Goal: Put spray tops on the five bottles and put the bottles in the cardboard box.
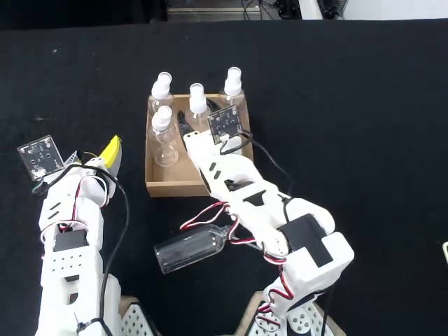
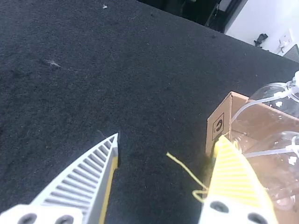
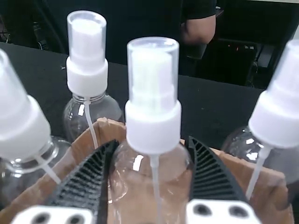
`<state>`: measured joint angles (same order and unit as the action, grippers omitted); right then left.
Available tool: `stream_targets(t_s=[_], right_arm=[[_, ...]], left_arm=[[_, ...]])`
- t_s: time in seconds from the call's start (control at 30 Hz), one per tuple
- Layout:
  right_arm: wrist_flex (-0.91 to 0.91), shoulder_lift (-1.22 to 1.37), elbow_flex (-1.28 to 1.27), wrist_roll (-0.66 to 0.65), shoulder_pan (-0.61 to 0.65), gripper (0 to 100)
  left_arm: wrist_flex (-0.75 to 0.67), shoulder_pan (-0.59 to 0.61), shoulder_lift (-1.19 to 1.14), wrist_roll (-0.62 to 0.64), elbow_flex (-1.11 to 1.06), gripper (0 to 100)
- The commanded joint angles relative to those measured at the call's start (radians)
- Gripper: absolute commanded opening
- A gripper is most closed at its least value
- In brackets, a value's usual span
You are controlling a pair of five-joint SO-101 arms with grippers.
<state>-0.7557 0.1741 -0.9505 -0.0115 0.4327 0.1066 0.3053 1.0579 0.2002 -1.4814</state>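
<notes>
I see a black-clothed table [image 1: 364, 105]. Past its far edge lie cables [image 1: 259, 8], and a white wall [image 1: 392, 8] stands beyond.

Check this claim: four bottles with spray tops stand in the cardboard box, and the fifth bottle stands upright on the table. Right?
One thing is wrong: the fifth bottle lies on its side on the table, not upright, as the high view shows. The rest is right.
</notes>
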Motion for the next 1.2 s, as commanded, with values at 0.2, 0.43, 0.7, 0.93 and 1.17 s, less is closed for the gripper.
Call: stream_targets(t_s=[0.2, 0.43, 0.7, 0.93, 1.17], right_arm=[[-0.031, 0.058, 0.073, -0.008, 0.006, 14.6], [-0.031, 0.085, 0.088, -0.008, 0.008, 14.6], [-0.031, 0.084, 0.085, -0.011, 0.008, 14.9], [-0.031, 0.084, 0.085, -0.012, 0.009, 14.9], [-0.031, 0.084, 0.085, -0.012, 0.009, 15.0]], left_arm=[[-0.023, 0.008, 0.015, -0.003, 0.021, 30], [-0.025, 0.008, 0.015, -0.003, 0.021, 30], [-0.025, 0.008, 0.015, -0.003, 0.022, 30], [-0.026, 0.008, 0.015, -0.003, 0.021, 30], [-0.026, 0.008, 0.015, -0.003, 0.021, 30]])
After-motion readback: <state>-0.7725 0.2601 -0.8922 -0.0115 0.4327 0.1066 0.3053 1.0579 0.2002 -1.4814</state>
